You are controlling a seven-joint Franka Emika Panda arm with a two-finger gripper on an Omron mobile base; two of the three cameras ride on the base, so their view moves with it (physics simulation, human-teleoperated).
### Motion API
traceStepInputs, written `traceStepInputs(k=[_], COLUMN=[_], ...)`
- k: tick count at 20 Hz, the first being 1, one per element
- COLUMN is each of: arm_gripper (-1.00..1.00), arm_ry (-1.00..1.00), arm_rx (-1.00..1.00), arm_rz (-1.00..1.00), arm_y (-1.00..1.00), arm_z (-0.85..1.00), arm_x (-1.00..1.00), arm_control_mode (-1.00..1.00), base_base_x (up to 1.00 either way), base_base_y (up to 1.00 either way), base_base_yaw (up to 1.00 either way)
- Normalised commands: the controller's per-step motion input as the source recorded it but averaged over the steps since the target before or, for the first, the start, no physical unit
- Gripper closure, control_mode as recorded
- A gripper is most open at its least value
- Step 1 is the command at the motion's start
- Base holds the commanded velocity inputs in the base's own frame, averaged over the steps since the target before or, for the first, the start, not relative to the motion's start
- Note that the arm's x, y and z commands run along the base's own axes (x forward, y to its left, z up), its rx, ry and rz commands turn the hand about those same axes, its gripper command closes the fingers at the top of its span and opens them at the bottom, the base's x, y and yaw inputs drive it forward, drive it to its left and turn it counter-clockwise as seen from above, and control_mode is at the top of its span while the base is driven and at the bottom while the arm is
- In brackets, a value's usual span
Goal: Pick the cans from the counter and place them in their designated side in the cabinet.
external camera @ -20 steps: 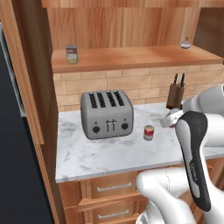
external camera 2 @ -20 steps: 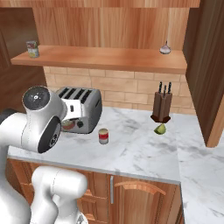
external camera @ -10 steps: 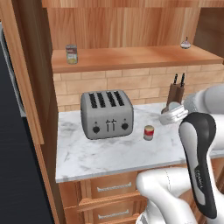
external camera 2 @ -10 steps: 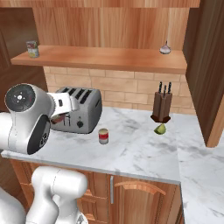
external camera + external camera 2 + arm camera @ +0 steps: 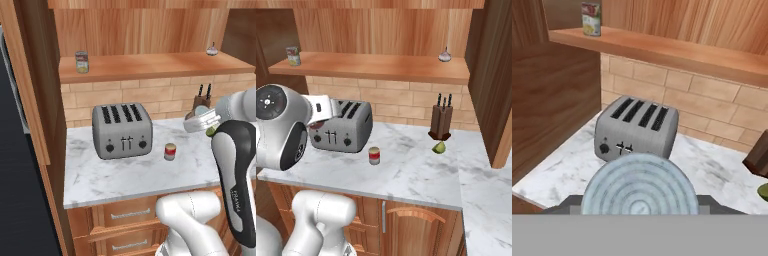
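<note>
- While the gripper (image 5: 639,209) is clenched on one can (image 5: 639,187), we see that can's ringed end face-on, so its long axis runs along the hand, toward the toaster (image 5: 637,129)
- cabinet shelf board (image 5: 677,52) lies above and behind the toaster; we judge the coming move is up and forward over it
- other can (image 5: 170,151) stands upright on the counter (image 5: 125,180), just right of the toaster's front
- silver-topped can (image 5: 591,18) is on the shelf, above-left of the toaster

counter (image 5: 125,180): my glossy veined white marble
toaster (image 5: 122,131): brushed matt grey metal
cabinet (image 5: 376,66): smooth light wood planks
</note>
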Motion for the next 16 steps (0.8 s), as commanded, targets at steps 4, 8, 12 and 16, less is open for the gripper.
traceStepInputs(k=[4, 8, 12, 16], arm_gripper=[1.0, 1.0, 1.0, 1.0], arm_ry=[-0.05, -0.08, -0.07, -0.06], arm_rx=[0.05, 0.04, 0.04, 0.04], arm_rz=[0.0, 0.0, 0.01, 0.03], arm_y=[0.12, 0.21, 0.19, 0.2], arm_z=[0.34, 0.28, 0.26, 0.21], arm_x=[-0.24, -0.11, -0.04, 0.0], arm_control_mode=[-1.0, -1.0, -1.0, -1.0], base_base_x=[0.0, 0.0, 0.0, 0.0], base_base_y=[0.0, 0.0, 0.0, 0.0], base_base_yaw=[0.0, 0.0, 0.0, 0.0])
